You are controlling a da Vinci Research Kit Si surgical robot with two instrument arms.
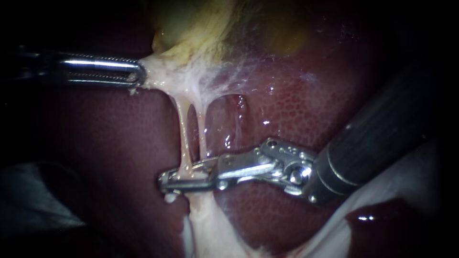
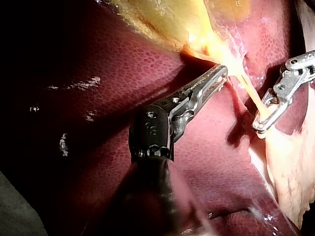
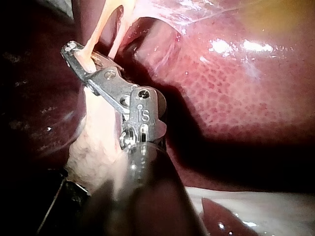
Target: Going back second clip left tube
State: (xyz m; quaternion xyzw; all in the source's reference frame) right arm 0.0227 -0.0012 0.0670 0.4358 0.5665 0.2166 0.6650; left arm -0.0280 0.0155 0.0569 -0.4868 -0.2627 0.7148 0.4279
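My right instrument (image 1: 163, 182) is closing its jaws on the left tube (image 1: 181, 125) low down, a thin, soft, slippery, tearable strand, I judge, while my left instrument (image 1: 140, 76) is gripping pale tissue (image 1: 160, 79) above, stretching it.

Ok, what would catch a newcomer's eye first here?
The left tube and right tube stand out, pale and taut over the dark red liver, mid-view. The right instrument is closing its jaws on the left tube low down; the left instrument's are shut on pale tissue at upper left.
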